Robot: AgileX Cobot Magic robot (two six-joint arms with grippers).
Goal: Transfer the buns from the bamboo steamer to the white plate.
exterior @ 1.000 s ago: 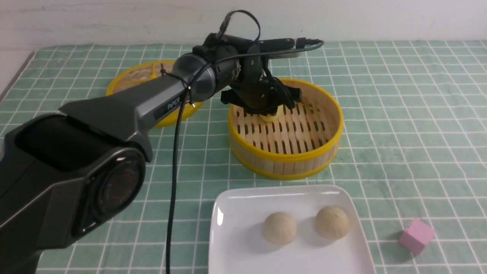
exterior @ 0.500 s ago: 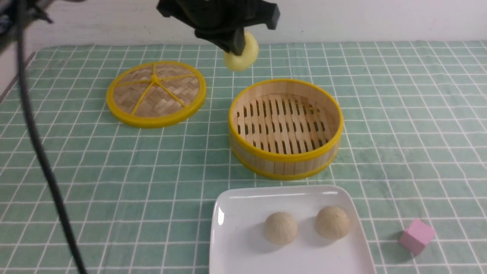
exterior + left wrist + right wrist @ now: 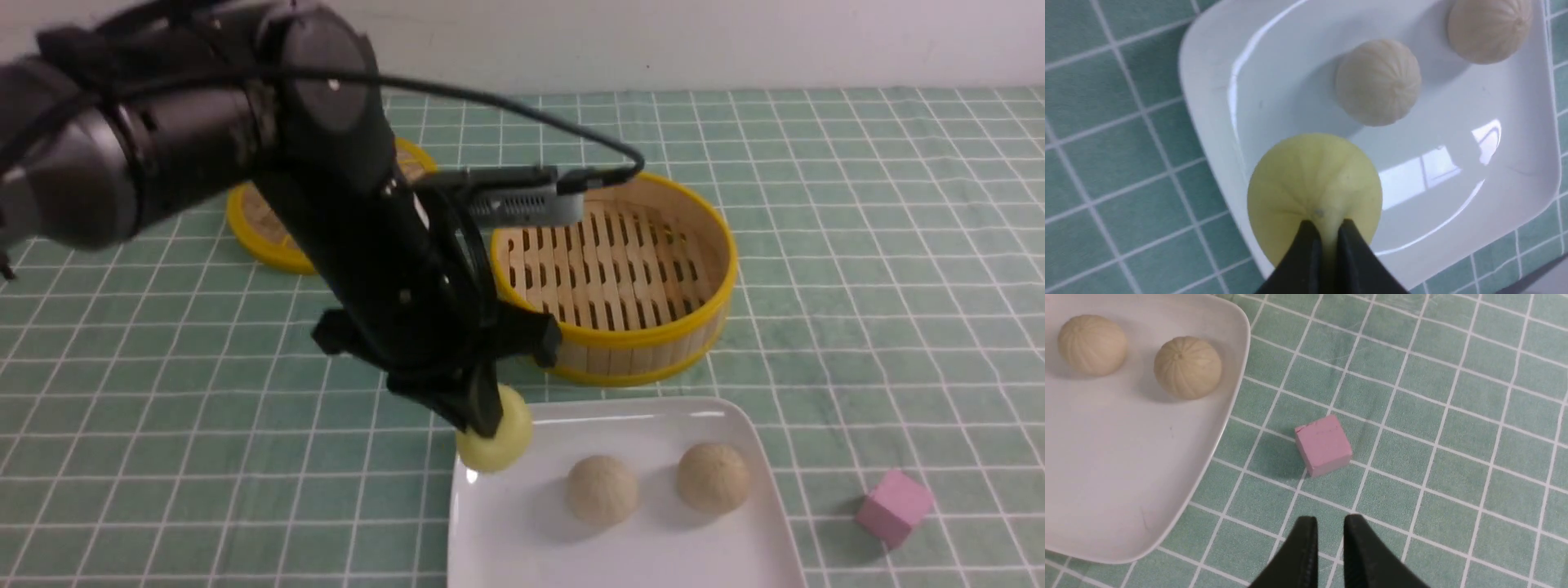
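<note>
Pale yellow bun (image 3: 493, 441) is held pinched in the closed left hand (image 3: 483, 423) over the far-left corner of the white plate (image 3: 620, 555), on which two cream buns (image 3: 602, 488) are set side by side, with the bamboo steamer (image 3: 637, 347) placed just beyond.

Staged tabletop test setup: green checked tablecloth (image 3: 857, 245), bare white wall (image 3: 735, 41).

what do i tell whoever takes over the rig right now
Left gripper: shut on the yellow bun, over the white plate's far left corner; touching or not, cannot tell.
Right gripper: part open, empty, above the cloth near the pink cube.
Done: two cream buns on the plate; bamboo steamer empty.
To do: set the yellow bun inward on the plate, release.
</note>
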